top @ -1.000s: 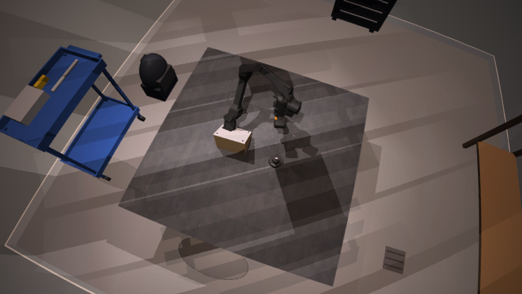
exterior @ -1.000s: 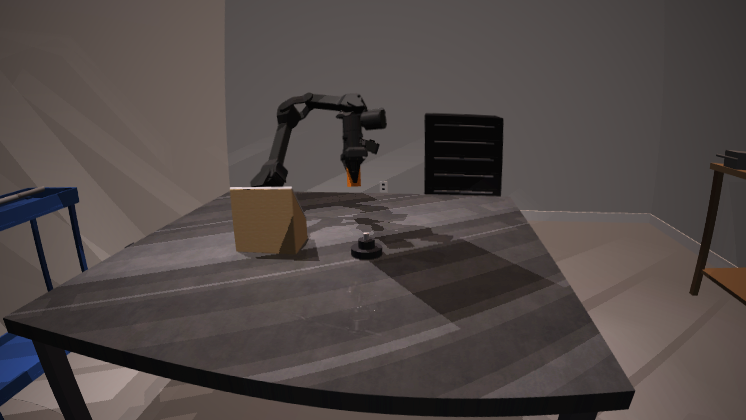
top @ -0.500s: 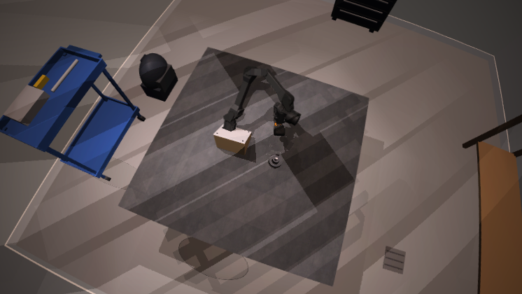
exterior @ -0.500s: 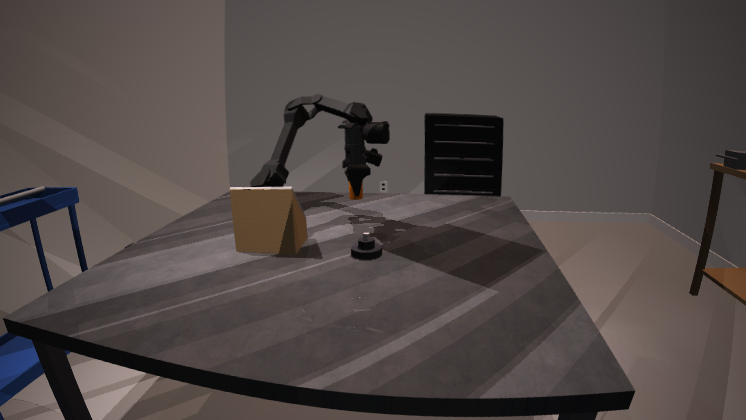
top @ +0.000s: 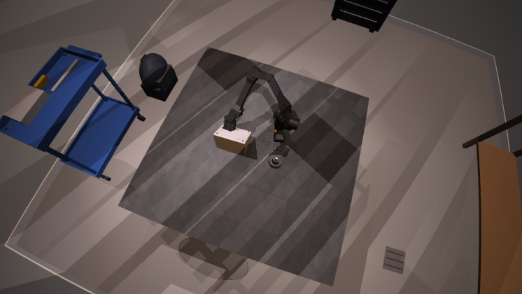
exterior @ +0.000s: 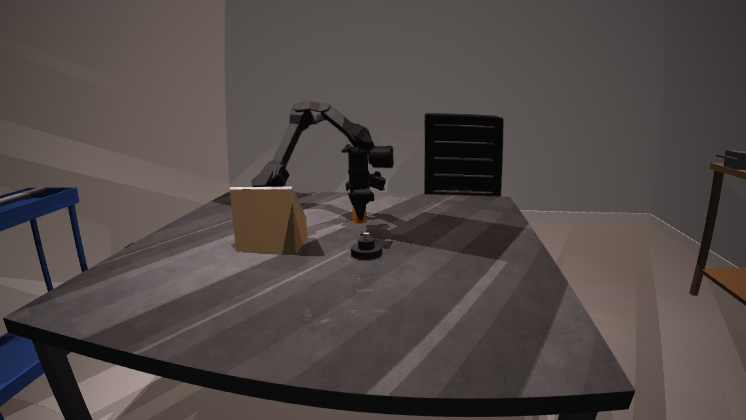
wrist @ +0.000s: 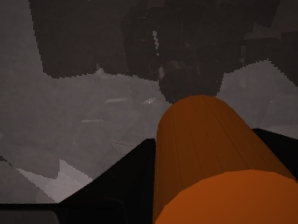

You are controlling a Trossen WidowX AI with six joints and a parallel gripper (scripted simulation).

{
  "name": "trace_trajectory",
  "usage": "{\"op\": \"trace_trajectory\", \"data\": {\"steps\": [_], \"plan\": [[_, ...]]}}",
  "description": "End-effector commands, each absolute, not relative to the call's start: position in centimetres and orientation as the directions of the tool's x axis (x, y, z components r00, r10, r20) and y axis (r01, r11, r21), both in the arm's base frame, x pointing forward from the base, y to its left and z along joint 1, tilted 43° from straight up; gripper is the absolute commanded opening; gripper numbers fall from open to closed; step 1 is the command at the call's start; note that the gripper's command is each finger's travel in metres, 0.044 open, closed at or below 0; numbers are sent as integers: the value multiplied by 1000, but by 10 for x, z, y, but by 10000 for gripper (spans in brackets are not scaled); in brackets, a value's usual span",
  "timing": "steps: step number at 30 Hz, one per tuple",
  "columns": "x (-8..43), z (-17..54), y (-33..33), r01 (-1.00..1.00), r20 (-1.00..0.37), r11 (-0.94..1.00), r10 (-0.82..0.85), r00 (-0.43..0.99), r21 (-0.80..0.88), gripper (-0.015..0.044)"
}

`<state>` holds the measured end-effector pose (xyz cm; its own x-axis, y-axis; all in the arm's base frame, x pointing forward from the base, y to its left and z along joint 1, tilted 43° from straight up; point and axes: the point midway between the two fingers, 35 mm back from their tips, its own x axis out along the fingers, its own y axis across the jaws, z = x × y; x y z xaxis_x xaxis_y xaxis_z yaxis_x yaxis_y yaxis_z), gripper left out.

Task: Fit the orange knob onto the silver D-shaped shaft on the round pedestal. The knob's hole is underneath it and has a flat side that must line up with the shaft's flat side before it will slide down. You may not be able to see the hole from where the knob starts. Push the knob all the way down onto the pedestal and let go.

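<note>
The orange knob [top: 275,131] [exterior: 355,216] [wrist: 200,135] is held roughly upright, its lower end off the table. My gripper [exterior: 360,216] [wrist: 201,143] is shut on it, with a dark finger on each side in the wrist view. The round dark pedestal [top: 270,163] [exterior: 366,252] stands on the table, with the silver shaft [top: 276,159] [exterior: 365,234] pointing up from its middle. In the exterior view the knob is above and slightly left of the shaft; the top view shows them apart. The pedestal is out of the wrist view. The knob's hole and the shaft's flat side cannot be made out.
A tan block with a white top [top: 232,135] [exterior: 265,220] stands left of the pedestal, under the arm's base. The dark table [top: 219,197] [exterior: 292,333] carries striped shadows. A blue cart [top: 60,106] is off to the left and a black cabinet [exterior: 463,153] is behind.
</note>
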<state>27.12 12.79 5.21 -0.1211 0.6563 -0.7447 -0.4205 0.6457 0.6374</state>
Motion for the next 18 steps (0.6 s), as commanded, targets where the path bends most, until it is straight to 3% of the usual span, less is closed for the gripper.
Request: {"op": "trace_trajectory", "data": {"steps": [1,17,18], "plan": [[268,35,143,-413,-739,641,661,-130,647,0],[268,20,158,-414,-734,636,666,-133,651,0],[269,22,156,-418,-737,637,664,-130,648,26]]}}
